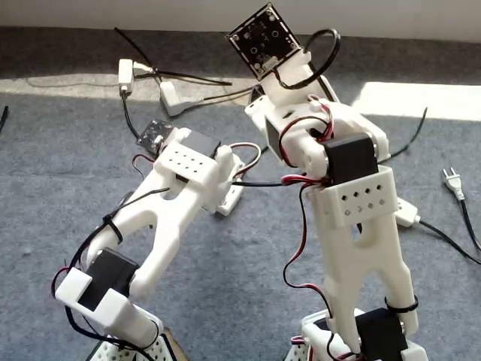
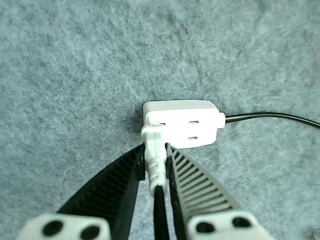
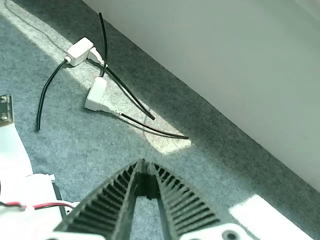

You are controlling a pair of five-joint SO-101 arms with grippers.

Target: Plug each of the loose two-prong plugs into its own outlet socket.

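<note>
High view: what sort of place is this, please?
Probably an indoor robot test area. Grey carpet runs up to a pale wall, and two arms stand among corded outlets lying on it.

the left arm (image 1: 180, 169) bent low over a white outlet block (image 1: 231, 197) on the grey carpet (image 1: 60, 173). the right arm (image 1: 331, 150) stood raised. a second outlet block (image 1: 125, 75) and a third outlet block (image 1: 170, 98) lay far back, and a loose two-prong plug (image 1: 451, 179) lay at the right edge.
</note>
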